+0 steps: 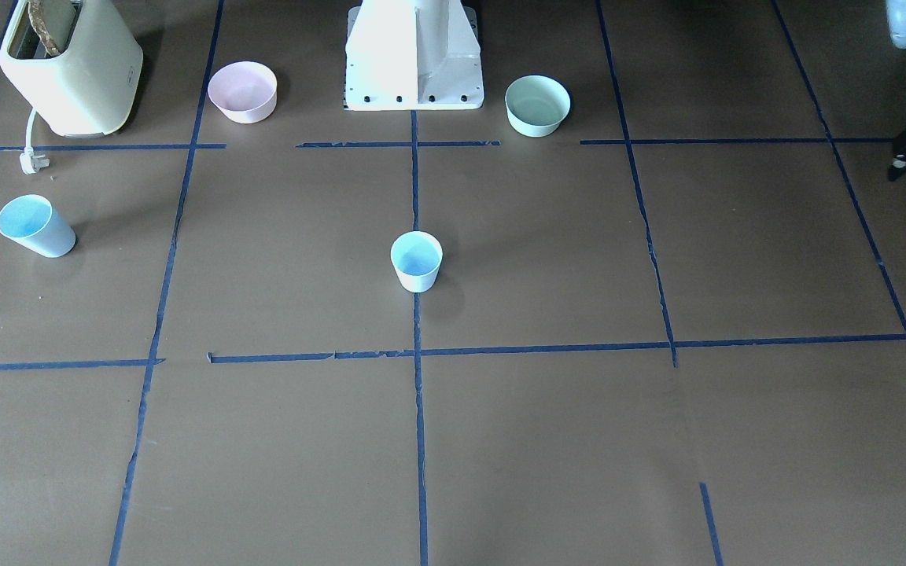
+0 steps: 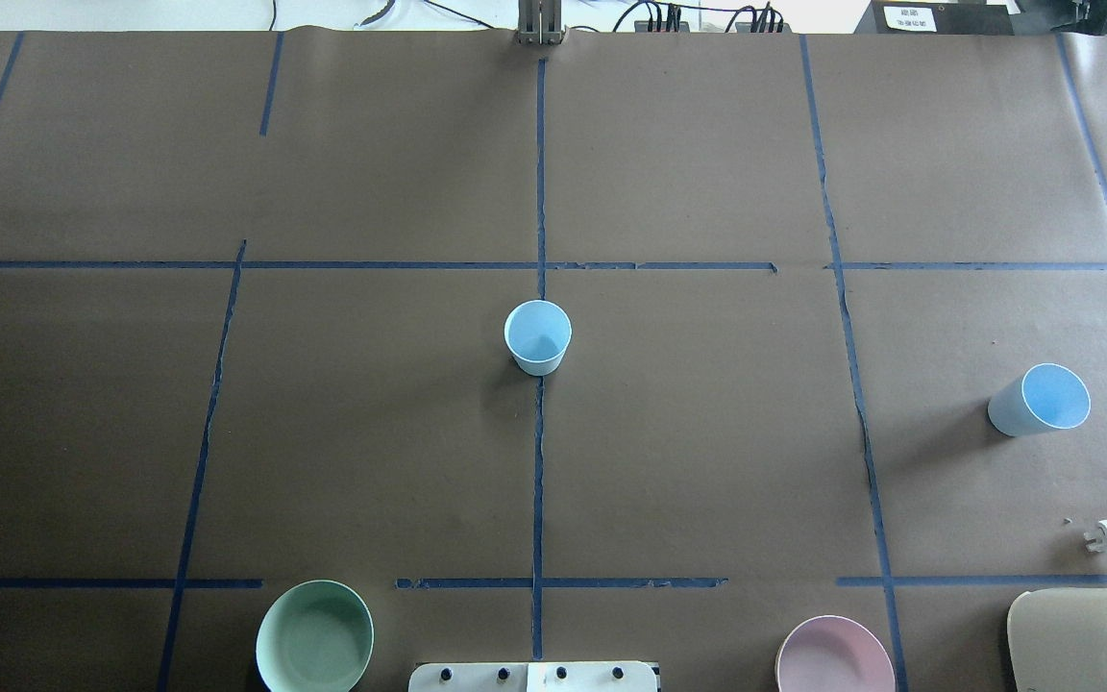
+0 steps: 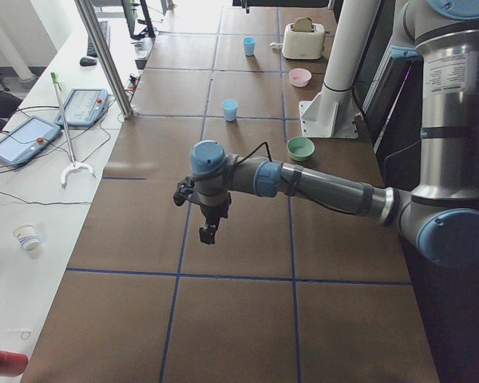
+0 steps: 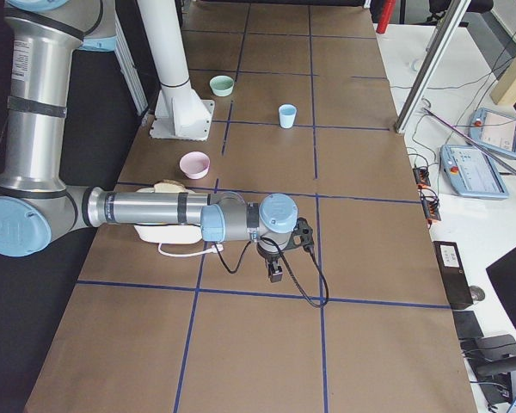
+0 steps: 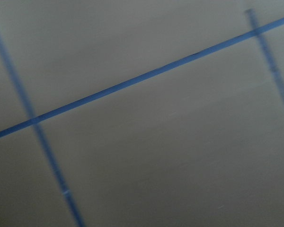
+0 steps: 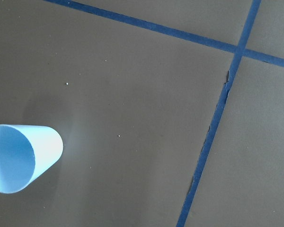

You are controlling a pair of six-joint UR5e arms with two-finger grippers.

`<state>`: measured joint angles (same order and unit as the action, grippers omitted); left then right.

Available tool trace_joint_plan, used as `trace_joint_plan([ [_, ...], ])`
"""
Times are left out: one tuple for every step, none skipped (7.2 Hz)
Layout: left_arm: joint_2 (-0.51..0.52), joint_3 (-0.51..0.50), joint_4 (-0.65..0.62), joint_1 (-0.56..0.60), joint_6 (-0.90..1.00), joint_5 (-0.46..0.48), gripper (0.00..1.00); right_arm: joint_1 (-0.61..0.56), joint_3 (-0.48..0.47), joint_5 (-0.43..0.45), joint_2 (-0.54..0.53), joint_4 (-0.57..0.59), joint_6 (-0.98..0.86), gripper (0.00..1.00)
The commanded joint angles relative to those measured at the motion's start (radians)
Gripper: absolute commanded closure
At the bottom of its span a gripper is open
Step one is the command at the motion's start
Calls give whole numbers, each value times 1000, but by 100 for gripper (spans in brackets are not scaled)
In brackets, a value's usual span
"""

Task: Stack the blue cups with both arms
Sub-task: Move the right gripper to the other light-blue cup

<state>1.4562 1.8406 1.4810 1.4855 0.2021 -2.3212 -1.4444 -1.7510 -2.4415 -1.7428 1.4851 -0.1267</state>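
Note:
One blue cup stands upright at the table's centre on the middle tape line; it also shows in the overhead view. The second blue cup stands at the robot's right, also in the overhead view and the right wrist view. My left gripper hangs above the table's left end, far from both cups. My right gripper hangs above the table's right end. No fingers show in either wrist view. I cannot tell whether either gripper is open or shut.
A pink bowl and a mint-green bowl flank the white pedestal. A cream toaster with a loose plug stands at the robot's right. Blue tape lines grid the brown table.

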Motion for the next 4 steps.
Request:
trace_joint_plan([
  [-136, -57, 31, 128, 102, -111, 0, 38, -2, 5, 2, -134, 209, 0],
  [-140, -54, 31, 131, 83, -156, 0, 76, -2, 31, 0, -223, 333, 0],
  [-134, -52, 31, 131, 62, -156, 0, 134, 1, 73, -12, -343, 475, 0],
  [-128, -52, 31, 130, 57, -158, 0, 184, 4, 94, -36, -462, 599, 0],
])
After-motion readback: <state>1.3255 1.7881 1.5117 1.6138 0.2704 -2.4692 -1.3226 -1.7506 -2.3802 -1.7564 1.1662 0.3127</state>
